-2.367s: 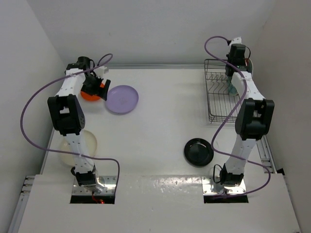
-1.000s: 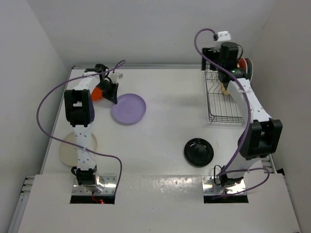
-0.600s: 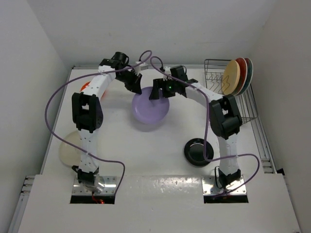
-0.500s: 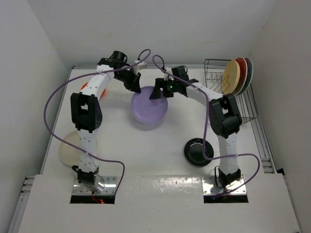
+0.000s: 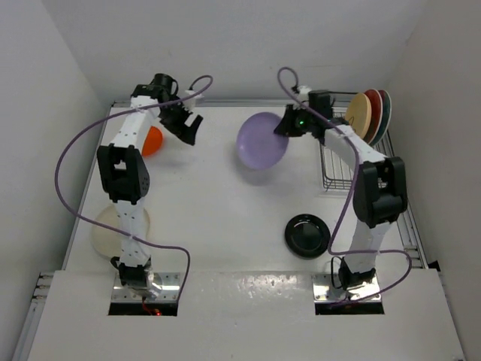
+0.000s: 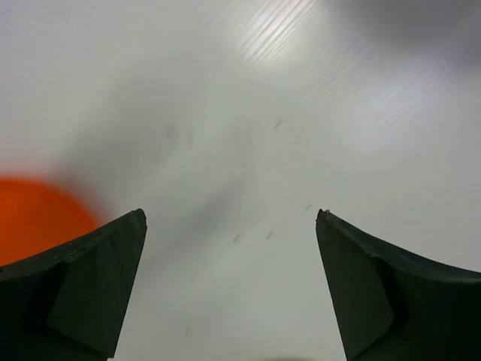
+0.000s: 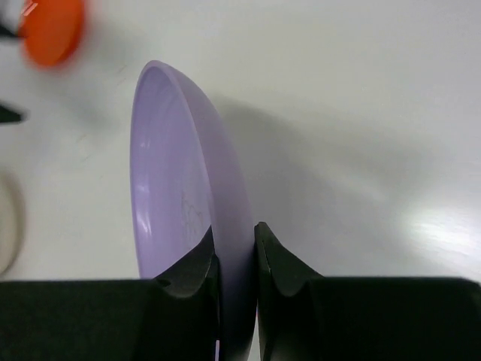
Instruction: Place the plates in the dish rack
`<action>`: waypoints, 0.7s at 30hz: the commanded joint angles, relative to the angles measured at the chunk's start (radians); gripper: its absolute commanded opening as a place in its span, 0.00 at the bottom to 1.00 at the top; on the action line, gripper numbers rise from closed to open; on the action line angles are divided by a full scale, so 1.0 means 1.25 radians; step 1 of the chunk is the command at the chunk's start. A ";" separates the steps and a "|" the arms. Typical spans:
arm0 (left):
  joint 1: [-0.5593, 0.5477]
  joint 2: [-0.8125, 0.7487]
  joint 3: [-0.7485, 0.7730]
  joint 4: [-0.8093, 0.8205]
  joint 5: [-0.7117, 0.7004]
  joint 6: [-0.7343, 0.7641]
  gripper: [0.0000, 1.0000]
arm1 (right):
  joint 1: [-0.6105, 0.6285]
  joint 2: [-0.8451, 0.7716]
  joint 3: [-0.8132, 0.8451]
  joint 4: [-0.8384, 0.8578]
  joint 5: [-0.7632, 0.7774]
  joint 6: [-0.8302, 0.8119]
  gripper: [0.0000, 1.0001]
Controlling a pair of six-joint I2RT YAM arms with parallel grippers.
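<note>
My right gripper [image 5: 288,125] is shut on the rim of the lavender plate [image 5: 261,141], holding it tilted above the table, left of the dish rack [image 5: 347,162]; the right wrist view shows the plate [image 7: 176,195] edge-on between my fingers [image 7: 274,256]. The rack holds a pale yellow plate [image 5: 358,119], a red plate and a dark green plate upright. My left gripper [image 5: 188,129] is open and empty over the table, right of the small orange plate [image 5: 152,140], which shows in the left wrist view [image 6: 37,214]. The black plate [image 5: 307,235] lies near front right. The cream plate [image 5: 101,233] lies at front left.
White walls close in the table on the left, back and right. Purple cables loop from both arms above the table.
My right gripper has taken the lavender plate, lifted it and carried it right toward the rack. My left gripper has let go and drawn back left, near the orange plate.
</note>
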 commanded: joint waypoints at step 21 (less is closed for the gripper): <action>0.548 -0.182 -0.601 -0.041 -0.360 0.220 0.98 | -0.241 0.106 0.309 0.181 0.719 -0.565 0.00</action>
